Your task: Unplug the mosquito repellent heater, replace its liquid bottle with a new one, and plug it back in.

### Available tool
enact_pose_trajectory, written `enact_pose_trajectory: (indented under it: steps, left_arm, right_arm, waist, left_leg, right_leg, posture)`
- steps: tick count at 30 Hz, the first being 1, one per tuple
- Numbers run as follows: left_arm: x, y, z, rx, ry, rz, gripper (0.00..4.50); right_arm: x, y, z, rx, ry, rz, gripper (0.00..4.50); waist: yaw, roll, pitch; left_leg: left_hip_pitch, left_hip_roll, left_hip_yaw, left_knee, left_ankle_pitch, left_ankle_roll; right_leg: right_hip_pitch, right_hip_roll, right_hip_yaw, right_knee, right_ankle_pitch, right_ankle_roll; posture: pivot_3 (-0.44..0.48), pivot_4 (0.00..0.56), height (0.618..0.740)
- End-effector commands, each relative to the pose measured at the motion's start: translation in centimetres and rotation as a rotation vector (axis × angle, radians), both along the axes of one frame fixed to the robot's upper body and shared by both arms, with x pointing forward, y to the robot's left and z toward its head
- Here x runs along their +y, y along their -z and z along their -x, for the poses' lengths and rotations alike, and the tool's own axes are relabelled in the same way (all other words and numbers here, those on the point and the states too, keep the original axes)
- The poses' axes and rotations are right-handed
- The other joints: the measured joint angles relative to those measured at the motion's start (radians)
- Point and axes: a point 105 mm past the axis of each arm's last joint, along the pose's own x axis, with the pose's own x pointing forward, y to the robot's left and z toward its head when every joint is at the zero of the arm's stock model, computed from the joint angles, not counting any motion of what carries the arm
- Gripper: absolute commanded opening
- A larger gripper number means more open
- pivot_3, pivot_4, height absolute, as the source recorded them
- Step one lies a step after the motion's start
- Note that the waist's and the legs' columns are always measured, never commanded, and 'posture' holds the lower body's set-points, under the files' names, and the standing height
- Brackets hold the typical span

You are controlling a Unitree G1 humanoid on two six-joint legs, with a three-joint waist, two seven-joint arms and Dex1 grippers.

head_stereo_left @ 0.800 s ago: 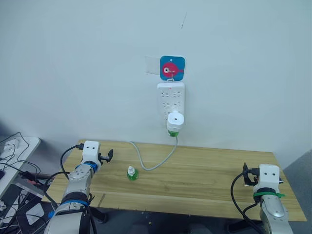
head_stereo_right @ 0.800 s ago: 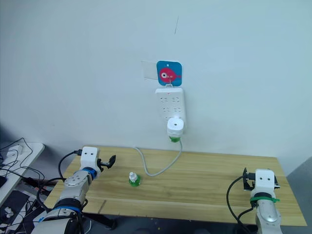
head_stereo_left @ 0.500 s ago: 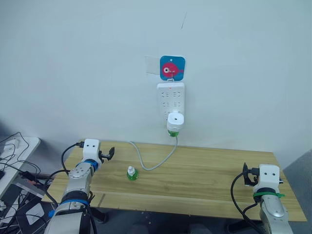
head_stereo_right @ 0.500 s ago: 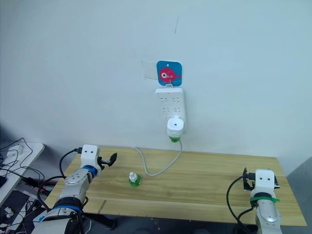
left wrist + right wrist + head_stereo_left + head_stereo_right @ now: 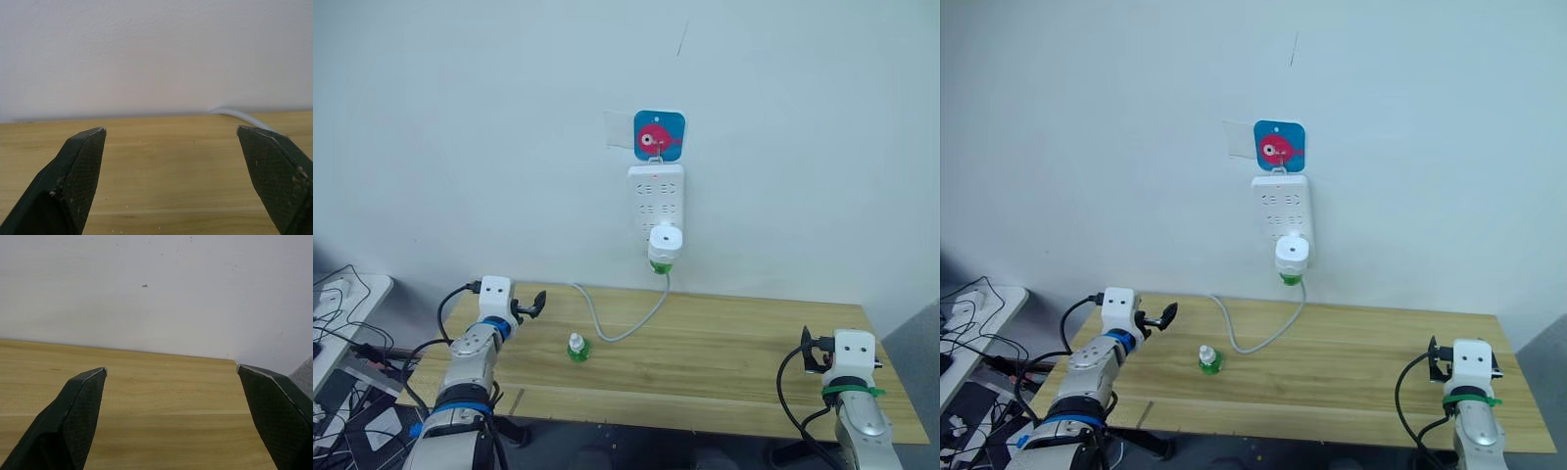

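Wood-grain table (image 5: 724, 362) spans the lower half of the frame, pale planks with a straight seam running along its length, pushed against a plain white wall (image 5: 460, 127). At the upper centre of the frame a blue square sticker (image 5: 659, 136) with a pink fish-like figure sits on the wall, a scrap of clear tape (image 5: 619, 130) beside it; no writing on it can be read. Just below hangs a white power strip (image 5: 656, 196), its grey cord (image 5: 612, 323) looping down onto the table. The heater (image 5: 665, 243) is plugged into the strip's lowest socket, upright, with a green bottle at its base. A second small green bottle (image 5: 578, 347) with a white cap stands on the table left of centre, near the cord and apart from both arms. At the far lower left of the frame, a side table (image 5: 342, 304) with tangled black cables shows. The left gripper (image 5: 532, 306) hovers over the table's left end, fingers (image 5: 78, 171) spread wide and holding nothing. The right gripper (image 5: 171, 377), at the table's right end, has its fingers (image 5: 80, 404) spread wide too, empty.
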Motion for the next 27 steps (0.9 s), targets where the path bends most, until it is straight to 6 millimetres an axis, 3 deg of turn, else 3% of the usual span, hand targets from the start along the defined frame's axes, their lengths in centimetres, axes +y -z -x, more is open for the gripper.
enact_pose_trajectory:
  steps: [1, 6, 11, 17, 20, 24, 27]
  left_arm:
    - [0.3, -3.1, -0.7, -0.108, 0.044, 0.023, 4.50]
    - [-2.1, -7.8, -1.1, -0.199, 0.289, 0.025, 4.50]
    - [-5.7, -12.7, -1.5, -0.242, 0.569, -0.021, 4.50]
    - [-9.2, -15.8, -1.8, -0.290, 0.762, -0.028, 4.50]
    - [-11.0, -16.7, -1.5, -0.308, 0.852, -0.001, 3.94]
    - [-12.5, -17.3, -1.4, -0.311, 0.921, -0.011, 2.70]
    - [-13.5, -18.3, -1.5, -0.338, 0.959, 0.002, 2.70]
  right_arm:
    - [0.1, -2.0, -0.3, -0.064, -0.021, 0.009, 4.46]
    - [2.4, -4.5, -0.9, -0.093, -0.196, -0.033, 4.46]
    - [5.5, -8.3, -2.0, -0.123, -0.425, -0.076, 4.46]
    - [8.9, -12.2, -2.2, -0.157, -0.618, -0.110, 4.46]
    - [10.4, -13.6, -1.9, -0.170, -0.681, -0.121, 4.50]
    - [12.2, -14.8, -1.2, -0.164, -0.768, -0.125, 4.50]
    - [13.8, -15.9, -0.6, -0.171, -0.849, -0.145, 4.50]
  waist:
    - [-0.001, 0.000, 0.005]
    - [-0.003, 0.002, 0.034]
    - [-0.004, 0.003, 0.065]
    - [-0.004, 0.007, 0.099]
    - [-0.003, 0.008, 0.112]
    - [-0.002, 0.009, 0.129]
    - [-0.004, 0.008, 0.143]
  left_leg:
    - [0.000, 0.000, 0.000, 0.000, 0.000, 0.000]
    - [0.000, 0.000, 0.000, 0.000, 0.000, 0.000]
    - [-0.003, 0.000, -0.001, 0.002, 0.000, 0.000]
    - [-0.008, 0.000, -0.007, 0.003, 0.000, 0.000]
    - [-0.014, 0.000, -0.014, 0.005, 0.000, 0.000]
    - [-0.017, 0.000, -0.021, 0.005, 0.000, 0.000]
    - [-0.017, 0.000, -0.024, 0.005, 0.000, 0.000]
  right_leg:
    - [0.000, 0.000, 0.000, 0.000, 0.000, 0.000]
    - [0.000, 0.000, 0.000, 0.001, -0.002, -0.004]
    - [0.000, 0.000, 0.000, 0.001, -0.003, 0.001]
    - [-0.001, 0.001, -0.003, 0.000, 0.000, 0.001]
    - [-0.004, 0.001, -0.010, 0.000, 0.000, 0.000]
    - [-0.004, 0.001, -0.016, 0.000, 0.000, -0.001]
    - [-0.003, 0.001, -0.019, 0.000, -0.001, -0.001]
  posture:
    - [0.196, 0.060, 0.740]
    - [0.201, 0.104, 0.740]
    - [0.201, 0.136, 0.740]
    - [0.187, 0.166, 0.740]
    - [0.178, 0.178, 0.740]
    - [0.166, 0.190, 0.740]
    - [0.157, 0.198, 0.740]
